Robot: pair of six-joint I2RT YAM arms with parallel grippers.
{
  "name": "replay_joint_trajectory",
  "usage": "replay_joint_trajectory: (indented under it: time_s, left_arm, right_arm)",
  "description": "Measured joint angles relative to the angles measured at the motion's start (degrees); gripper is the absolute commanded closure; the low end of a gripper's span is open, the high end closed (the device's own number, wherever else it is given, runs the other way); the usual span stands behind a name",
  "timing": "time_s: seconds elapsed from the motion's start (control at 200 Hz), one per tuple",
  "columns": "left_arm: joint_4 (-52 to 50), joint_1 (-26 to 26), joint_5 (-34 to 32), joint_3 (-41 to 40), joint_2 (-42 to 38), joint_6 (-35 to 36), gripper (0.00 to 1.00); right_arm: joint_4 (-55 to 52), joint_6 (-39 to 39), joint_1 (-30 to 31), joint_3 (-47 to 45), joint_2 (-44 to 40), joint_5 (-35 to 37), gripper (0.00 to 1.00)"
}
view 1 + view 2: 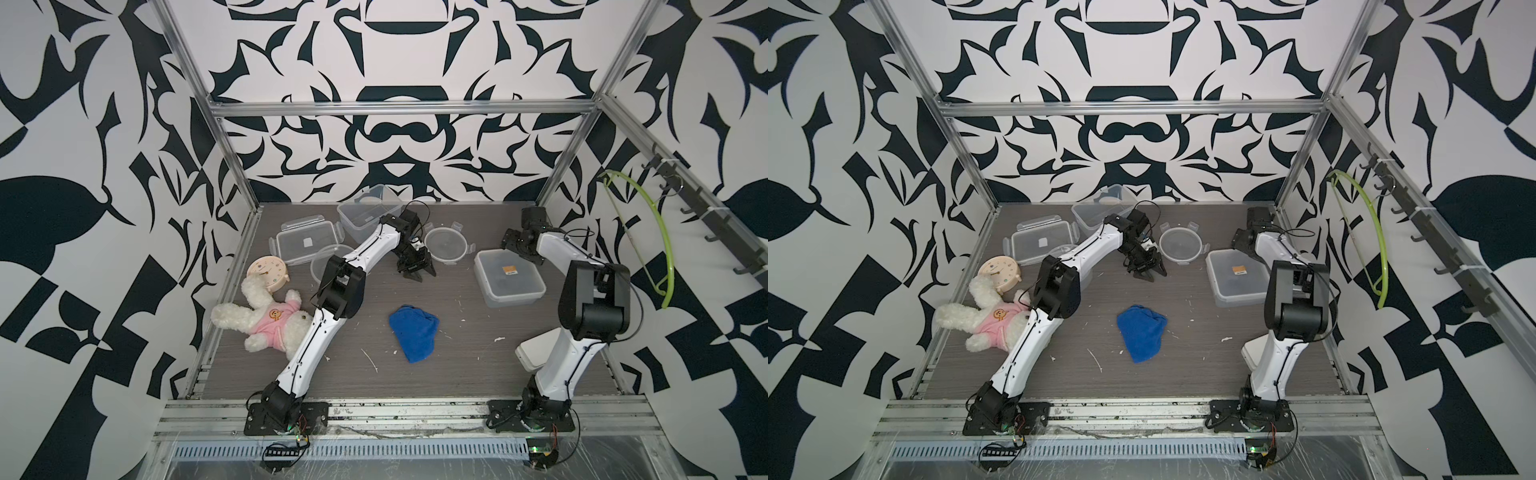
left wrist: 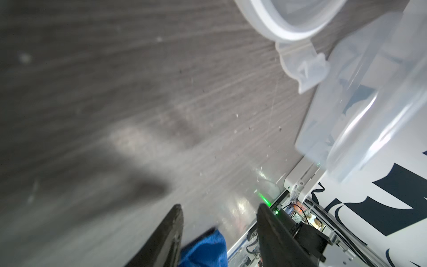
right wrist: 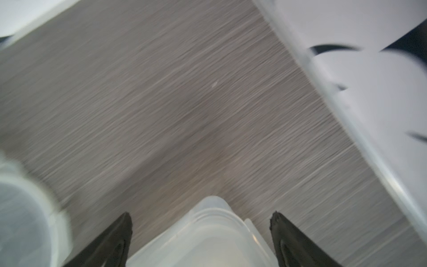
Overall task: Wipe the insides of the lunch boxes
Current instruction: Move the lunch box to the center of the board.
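Right fingers gape over the lidded box, likely to open it; left fingers hang parted, empty, cloth waiting.

Middle of the table is pretty open, just the blue cloth lying toward 6. Back's crowded: rectangular lid at 10, rectangular lunch box at 11, round lid at 1. Square lunch box blocks 2, plush bunny hogs 9.
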Motion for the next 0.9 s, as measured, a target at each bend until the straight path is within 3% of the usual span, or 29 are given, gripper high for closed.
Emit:
replay_joint_trajectory:
  time_s: [0.235, 0.455, 0.595, 0.73, 0.9]
  left_arm:
    - [1.88, 0.39, 0.74, -3.15, -0.74, -1.25, 0.45]
    - [7.06, 1.57, 2.56, -19.47, -9.14, -3.98, 0.46]
    - [8.72, 4.04, 2.71, -27.28, -13.79, -5.18, 0.46]
    - [9.16, 8.31, 1.88, -29.75, -16.98, -5.7, 0.46]
    - [9.03, 11.69, 1.55, -27.87, -17.97, -5.31, 0.46]
  right_arm:
    - [3.5, 6.03, 12.74, 1.53, 2.78, -4.9, 0.07]
    - [4.9, 10.95, 22.8, 7.69, 12.22, -8.0, 0.07]
    - [6.54, 11.89, 26.43, 8.68, 12.39, -9.44, 0.07]
    - [1.86, 8.07, 26.84, 8.17, 6.95, -5.62, 0.05]
    - [-8.2, 0.31, 26.21, 4.13, -11.19, 7.96, 0.01]
